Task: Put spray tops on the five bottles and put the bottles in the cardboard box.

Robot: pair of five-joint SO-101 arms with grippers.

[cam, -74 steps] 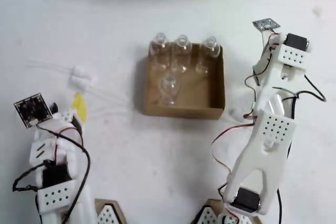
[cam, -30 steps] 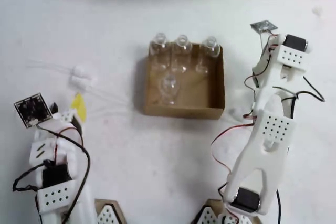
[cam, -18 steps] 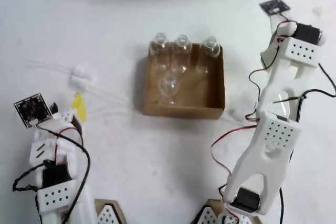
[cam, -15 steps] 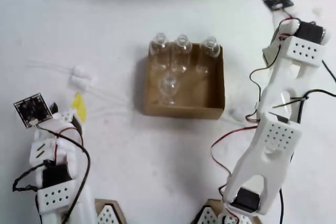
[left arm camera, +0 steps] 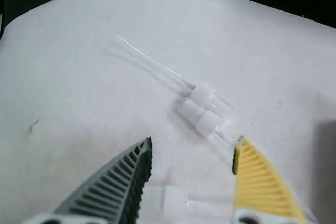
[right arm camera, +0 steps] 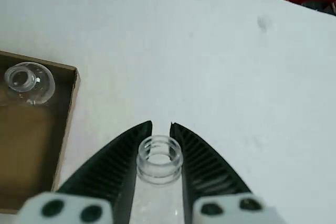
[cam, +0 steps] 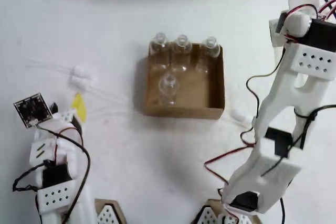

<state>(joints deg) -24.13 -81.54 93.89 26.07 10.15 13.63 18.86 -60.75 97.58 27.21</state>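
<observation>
R gripper (right arm camera: 161, 127) clenched on the open neck of a clear bottle (right arm camera: 159, 157); bottle body cut off at frame edge. High view: R arm (cam: 294, 93) stretches to upper right, tip cropped. Four bottles (cam: 168, 85) stand in cardboard box (cam: 184, 113), frame centre. L gripper (left arm camera: 192, 145), lower left, jaws spread; three spray tops (left arm camera: 202, 113) near it, tubes (left arm camera: 152, 61) faint.

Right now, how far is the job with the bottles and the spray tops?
Done: four bottles stand in the cardboard box, though their necks look bare. In hand: the right gripper is shut on the fifth bottle, neck open, off to one side of the box. Left: three spray tops lie on the table before the open left gripper; every bottle needs one, and the fifth must go in the box.
</observation>
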